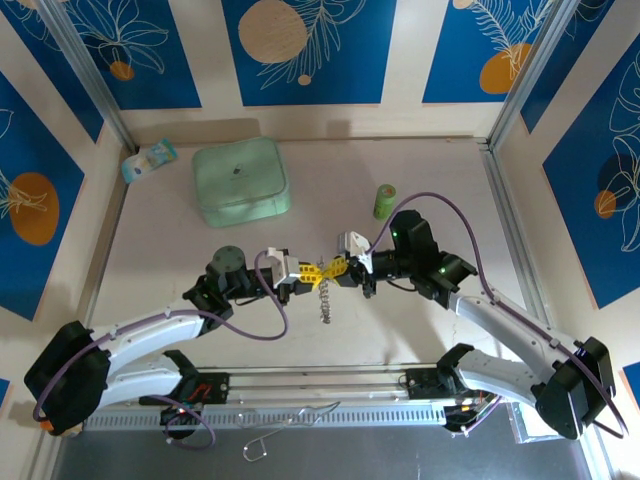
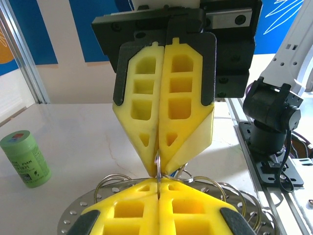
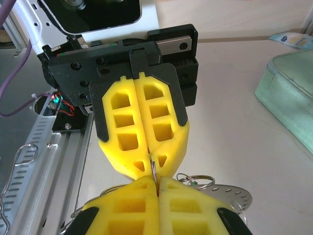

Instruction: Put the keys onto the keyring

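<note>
Top external view: the left pincer (image 1: pixel 312 272) and right pincer (image 1: pixel 333 267) meet tip to tip over the middle of the worktop (image 1: pixel 180 240), both fully closed. From that meeting point the keyring (image 1: pixel 325 300) trails toward 6 o'clock as a pale, beaded strip. Left wrist view shows both pairs of yellow fingers (image 2: pixel 195 132) pinching one thin wire loop (image 2: pixel 158 164) of the keyring, with its perforated silvery rim beneath. A green cylinder (image 1: pixel 385 201) stands at 1 o'clock from the pincers, and a mint-green square case (image 1: pixel 240 180) lies at 11 o'clock. The keys are too small to pick out.
</note>
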Controlling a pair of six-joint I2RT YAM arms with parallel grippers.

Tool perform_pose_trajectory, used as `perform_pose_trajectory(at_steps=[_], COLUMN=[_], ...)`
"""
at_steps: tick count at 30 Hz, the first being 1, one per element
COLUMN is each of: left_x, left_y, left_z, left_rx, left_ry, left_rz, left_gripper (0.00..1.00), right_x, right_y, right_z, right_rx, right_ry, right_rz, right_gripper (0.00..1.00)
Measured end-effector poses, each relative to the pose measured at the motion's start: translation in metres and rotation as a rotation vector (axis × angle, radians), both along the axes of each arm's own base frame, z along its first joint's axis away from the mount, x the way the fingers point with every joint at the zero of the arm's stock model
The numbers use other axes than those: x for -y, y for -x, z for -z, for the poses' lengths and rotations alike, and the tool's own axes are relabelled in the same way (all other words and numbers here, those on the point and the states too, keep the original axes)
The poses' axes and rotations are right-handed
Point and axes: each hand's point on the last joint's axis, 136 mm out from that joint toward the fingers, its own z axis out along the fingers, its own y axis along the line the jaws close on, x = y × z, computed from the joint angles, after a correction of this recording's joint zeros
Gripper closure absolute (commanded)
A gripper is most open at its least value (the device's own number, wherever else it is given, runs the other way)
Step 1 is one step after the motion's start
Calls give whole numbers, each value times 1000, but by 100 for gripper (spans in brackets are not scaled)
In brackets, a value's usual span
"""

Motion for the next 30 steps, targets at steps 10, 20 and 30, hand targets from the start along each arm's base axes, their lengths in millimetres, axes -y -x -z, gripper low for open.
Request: perform_pose_trajectory(at_steps=[10,20,30], left_x=[2,0,1], left_y=[-9,-4,2], left_z=[2,16,15], left_rx=[-11,-35,-39], left_ry=[-143,-211,-212], left_rz=[-23,3,34], left_gripper=[81,84,100], right_x=[4,3,-1], right_y=[-4,3,3], right_z=[-5,10,10], right_rx=[116,168,164], right_ry=[186,358,371], right_rz=[-15,-83,-85], right_gripper=[100,100,73])
